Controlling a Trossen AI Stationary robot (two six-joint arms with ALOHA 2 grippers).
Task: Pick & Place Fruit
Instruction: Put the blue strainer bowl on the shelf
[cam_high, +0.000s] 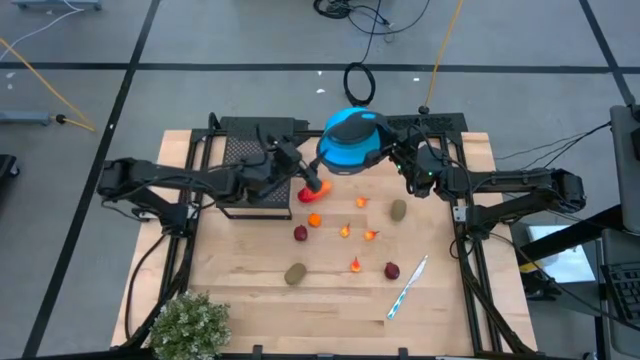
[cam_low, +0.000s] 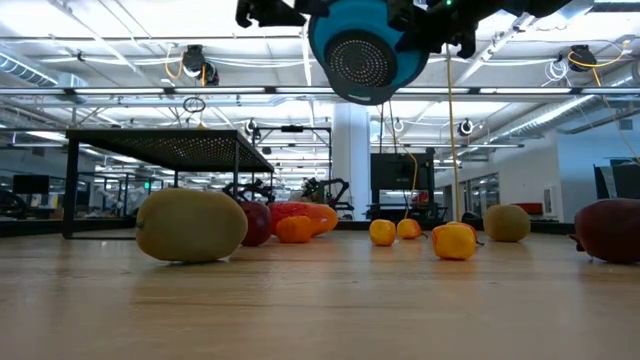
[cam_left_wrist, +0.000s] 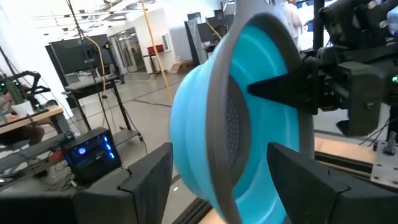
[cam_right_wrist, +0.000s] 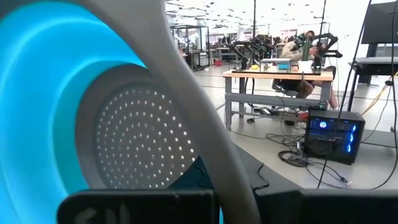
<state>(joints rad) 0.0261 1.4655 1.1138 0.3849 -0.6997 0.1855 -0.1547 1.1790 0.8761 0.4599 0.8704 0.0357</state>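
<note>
Blue colander (cam_high: 352, 139) (grey perforated base); red-orange fruit (cam_high: 312, 192).

The surface (cam_high: 240, 300) is pale, matt wood planking. The colander (cam_high: 350, 140) looks like smooth blue plastic with a grey perforated base. The fruit (cam_low: 190, 225) looks glossy and plastic.

Robotics lab: workbenches (cam_right_wrist: 273, 78), other robot arms (cam_right_wrist: 249, 46), cabled floors.

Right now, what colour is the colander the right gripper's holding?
Bright blue colander with a grey rim and grey perforated base; the right wrist view shows it best.
</note>
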